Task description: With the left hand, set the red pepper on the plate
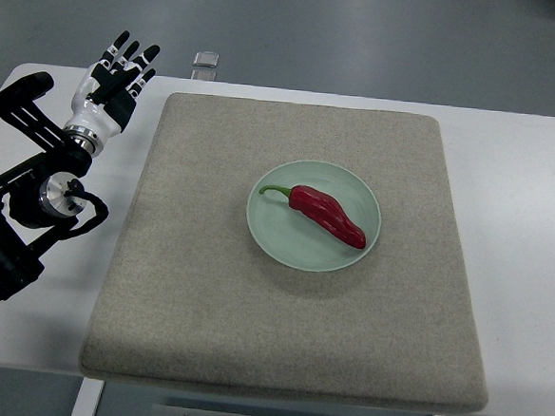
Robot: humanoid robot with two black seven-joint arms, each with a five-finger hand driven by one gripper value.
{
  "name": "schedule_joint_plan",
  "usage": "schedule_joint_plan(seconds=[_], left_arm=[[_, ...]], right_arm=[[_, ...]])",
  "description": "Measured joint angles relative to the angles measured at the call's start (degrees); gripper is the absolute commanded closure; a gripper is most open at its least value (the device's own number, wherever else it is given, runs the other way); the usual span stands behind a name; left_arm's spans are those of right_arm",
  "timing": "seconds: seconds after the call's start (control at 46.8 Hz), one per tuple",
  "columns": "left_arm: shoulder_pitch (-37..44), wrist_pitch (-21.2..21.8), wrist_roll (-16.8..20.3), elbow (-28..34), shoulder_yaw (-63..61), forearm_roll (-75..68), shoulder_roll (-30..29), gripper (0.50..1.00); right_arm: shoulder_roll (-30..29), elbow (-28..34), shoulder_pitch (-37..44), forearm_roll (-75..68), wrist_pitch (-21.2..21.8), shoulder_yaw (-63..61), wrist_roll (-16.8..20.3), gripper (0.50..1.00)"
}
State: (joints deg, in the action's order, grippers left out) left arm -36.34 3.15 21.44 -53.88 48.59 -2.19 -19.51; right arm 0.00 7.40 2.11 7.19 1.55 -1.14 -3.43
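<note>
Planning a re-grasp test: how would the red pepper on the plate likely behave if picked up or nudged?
The red pepper looks glossy, so it may be somewhat slippery. Its long, tapered, curved body lies flat on the plate, so a nudge would probably make it pivot or slide rather than roll far. The thin green stem looks like a weak hold.
</note>
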Motion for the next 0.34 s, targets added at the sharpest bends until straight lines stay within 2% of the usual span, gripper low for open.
schedule_joint_plan(seconds=[0.342], left_arm=[[-0.1,-0.2,0.0,0.0,0.1,0.0,0.4,0.501]], right_arm=[[0.0,0.3,0.5,0.5,0.4,0.1,0.0,0.572]])
